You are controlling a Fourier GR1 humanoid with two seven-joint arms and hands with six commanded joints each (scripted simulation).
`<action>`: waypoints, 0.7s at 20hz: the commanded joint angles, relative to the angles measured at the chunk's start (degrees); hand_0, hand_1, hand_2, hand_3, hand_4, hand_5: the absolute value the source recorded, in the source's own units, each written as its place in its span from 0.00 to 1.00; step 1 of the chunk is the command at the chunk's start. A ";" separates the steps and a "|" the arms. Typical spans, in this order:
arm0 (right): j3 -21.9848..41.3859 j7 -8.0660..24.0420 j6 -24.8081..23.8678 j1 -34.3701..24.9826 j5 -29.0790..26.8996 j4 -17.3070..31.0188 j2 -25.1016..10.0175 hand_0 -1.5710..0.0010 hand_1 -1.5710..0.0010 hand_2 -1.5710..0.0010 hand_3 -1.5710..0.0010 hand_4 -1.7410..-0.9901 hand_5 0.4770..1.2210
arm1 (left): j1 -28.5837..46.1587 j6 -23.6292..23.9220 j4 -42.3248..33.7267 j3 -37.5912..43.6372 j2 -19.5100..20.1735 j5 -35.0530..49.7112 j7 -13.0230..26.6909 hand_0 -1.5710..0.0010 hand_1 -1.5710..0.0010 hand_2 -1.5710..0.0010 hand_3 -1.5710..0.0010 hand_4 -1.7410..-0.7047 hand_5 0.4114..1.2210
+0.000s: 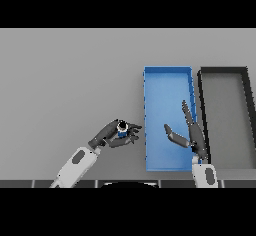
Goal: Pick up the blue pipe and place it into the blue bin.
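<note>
Left hand (pixel 114 134) curled round short blue pipe (pixel 121 131), just left of shallow blue rectangular bin (pixel 167 75). Pickup looks done; carry over rim and drop still left. Right hand (pixel 192 136) idle over bin's near end, fingers straight. Dark bin (pixel 223 71) just right.

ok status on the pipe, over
Left robot hand shut on blue pipe, just left of blue bin. Right robot hand open over the bin. Path clear.
</note>
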 commanded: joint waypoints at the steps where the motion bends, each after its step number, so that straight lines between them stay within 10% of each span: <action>1: 0.42 -0.43 -0.31 0.46 0.75 -0.38 0.11 1.00 1.00 1.00 1.00 0.74 0.17 | -0.09 0.17 -1.67 -0.25 -0.31 0.27 0.21 0.04 0.03 0.03 0.08 0.02 0.98; 14: -0.25 -1.72 -0.28 1.51 0.71 -1.38 -0.92 1.00 1.00 1.00 1.00 0.77 0.17 | -2.68 0.14 -8.75 -2.21 -0.24 -0.41 9.36 0.00 0.00 0.00 0.05 0.00 1.00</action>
